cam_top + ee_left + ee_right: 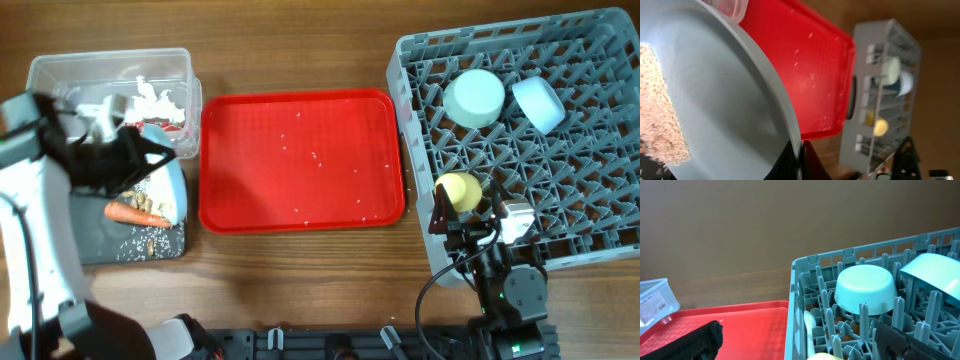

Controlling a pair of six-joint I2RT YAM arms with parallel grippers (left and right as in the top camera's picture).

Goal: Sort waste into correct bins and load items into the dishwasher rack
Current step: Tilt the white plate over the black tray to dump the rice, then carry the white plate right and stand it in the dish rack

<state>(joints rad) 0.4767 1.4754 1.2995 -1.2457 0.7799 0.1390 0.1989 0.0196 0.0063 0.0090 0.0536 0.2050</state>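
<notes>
My left gripper [152,158] [800,161] is shut on the rim of the pale blue plate [168,188] [715,95] and holds it tilted over the black tray [100,245]. Beige crumbs [660,120] cling to the plate. A carrot stub [136,213] and more crumbs [148,240] lie in the black tray. White tissue [150,95] and a red wrapper [172,120] lie in the clear tub [110,62]. The rack [560,190] holds the pale green bowl [474,97] [864,289], pale blue bowl [538,103] [935,275], yellow cup [460,192] and white spoon [810,322]. My right gripper [470,228] [800,350] is open over the rack's front left corner.
A large red serving tray [300,160] [805,60] [730,325] with a few specks lies between the bins and the rack. Bare wooden table shows behind and in front of it.
</notes>
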